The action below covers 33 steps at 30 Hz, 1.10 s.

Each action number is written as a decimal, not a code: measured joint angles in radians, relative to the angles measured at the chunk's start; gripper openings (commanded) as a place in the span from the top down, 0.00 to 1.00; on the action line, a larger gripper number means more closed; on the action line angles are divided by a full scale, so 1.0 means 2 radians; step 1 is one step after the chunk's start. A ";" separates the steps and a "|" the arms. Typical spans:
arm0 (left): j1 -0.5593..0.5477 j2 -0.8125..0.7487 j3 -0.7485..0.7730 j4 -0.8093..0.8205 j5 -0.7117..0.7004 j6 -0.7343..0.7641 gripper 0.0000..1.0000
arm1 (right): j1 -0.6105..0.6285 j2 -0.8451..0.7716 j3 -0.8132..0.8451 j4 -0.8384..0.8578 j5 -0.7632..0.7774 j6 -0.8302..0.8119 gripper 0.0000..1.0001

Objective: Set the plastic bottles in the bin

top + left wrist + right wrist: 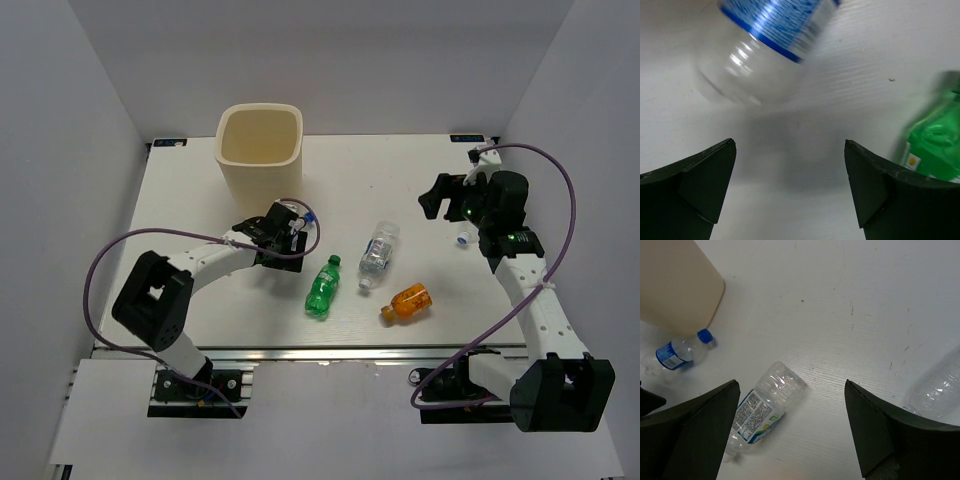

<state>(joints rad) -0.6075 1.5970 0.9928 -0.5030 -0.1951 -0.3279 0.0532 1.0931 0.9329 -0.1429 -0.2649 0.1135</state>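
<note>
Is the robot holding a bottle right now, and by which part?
No, nothing is held. The left end effector is open, short of the blue-labelled bottle; the right end effector is open too.

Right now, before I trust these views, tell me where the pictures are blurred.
Left wrist: the blue-label bottle is smeared and the green bottle is soft at the right edge. Right wrist: crisp, with the grain of the table showing. Top external: sharp and evenly lit, with only faint shadows.
</note>
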 measured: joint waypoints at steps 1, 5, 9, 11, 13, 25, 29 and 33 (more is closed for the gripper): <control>0.001 0.009 0.002 0.003 -0.005 0.004 0.02 | 0.000 0.000 0.000 0.002 -0.002 -0.001 0.11; 0.002 0.033 0.010 0.008 -0.017 0.016 0.02 | 0.000 0.000 0.000 0.004 -0.008 -0.003 0.11; 0.002 0.022 0.007 0.017 -0.016 0.021 0.02 | 0.000 -0.002 0.000 0.009 -0.015 -0.005 0.11; 0.002 0.002 0.001 0.023 -0.014 0.023 0.02 | 0.000 -0.003 -0.002 0.012 -0.017 -0.005 0.11; 0.002 -0.023 -0.004 0.033 -0.006 0.027 0.02 | 0.000 -0.004 -0.005 0.017 -0.021 -0.005 0.11; 0.002 -0.005 0.018 0.076 0.038 0.093 0.02 | 0.000 -0.003 -0.007 0.020 -0.026 -0.005 0.11; 0.002 0.039 0.042 0.087 0.052 0.107 0.02 | 0.000 -0.003 -0.007 0.020 -0.026 -0.005 0.11; 0.002 0.075 0.052 0.093 0.065 0.112 0.05 | 0.000 -0.003 -0.007 0.021 -0.025 -0.005 0.11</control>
<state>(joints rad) -0.6044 1.7477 1.0969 -0.3180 -0.0650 -0.1047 0.0525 1.0863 0.9180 -0.1017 -0.3153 0.1040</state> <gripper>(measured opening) 0.972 0.895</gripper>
